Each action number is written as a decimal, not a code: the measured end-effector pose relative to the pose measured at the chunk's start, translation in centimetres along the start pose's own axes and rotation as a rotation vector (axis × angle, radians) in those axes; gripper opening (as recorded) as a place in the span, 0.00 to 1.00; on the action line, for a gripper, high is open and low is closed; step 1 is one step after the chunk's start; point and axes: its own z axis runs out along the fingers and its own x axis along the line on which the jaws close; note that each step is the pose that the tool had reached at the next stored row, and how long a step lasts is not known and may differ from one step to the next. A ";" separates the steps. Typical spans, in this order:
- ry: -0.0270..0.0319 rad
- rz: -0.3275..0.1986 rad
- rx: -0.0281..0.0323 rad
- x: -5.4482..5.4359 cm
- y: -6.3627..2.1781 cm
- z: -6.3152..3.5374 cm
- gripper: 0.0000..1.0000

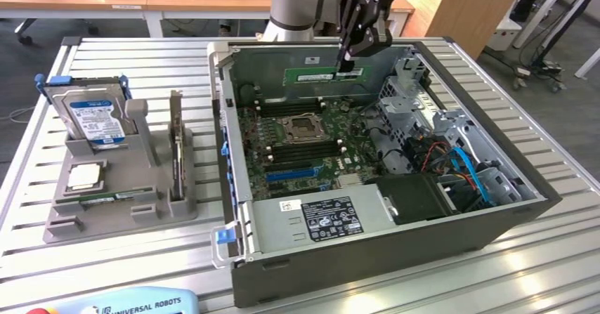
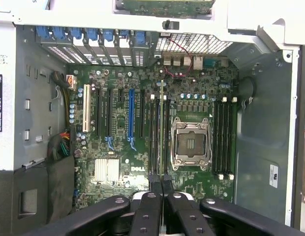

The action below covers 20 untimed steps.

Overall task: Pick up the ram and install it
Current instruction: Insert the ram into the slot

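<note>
On the slatted table [image 1: 112,258], left side: grey holder [image 1: 122,208] with hard drive [image 1: 92,117] and processor chip [image 1: 83,175]. To the right: open computer case [image 1: 375,251], motherboard [image 1: 300,145] exposed. Farthest: gripper [image 1: 345,66] pinched narrow on the ram [image 1: 319,75], held edgewise, apparently above the memory slots [image 2: 160,132].

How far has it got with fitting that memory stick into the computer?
Pick-up looks done: the gripper is shut on the ram, away from the grey holder. In hand: it hangs over the motherboard inside the open case. Left: the ram is not yet seated in any slot.
</note>
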 end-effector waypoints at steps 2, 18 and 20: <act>0.0000 0.000 0.0000 0.0 0.00 0.00 0.11; 0.0000 0.000 0.0000 0.0 -0.04 0.74 0.11; 0.0000 0.000 0.0000 0.1 -0.08 1.58 0.11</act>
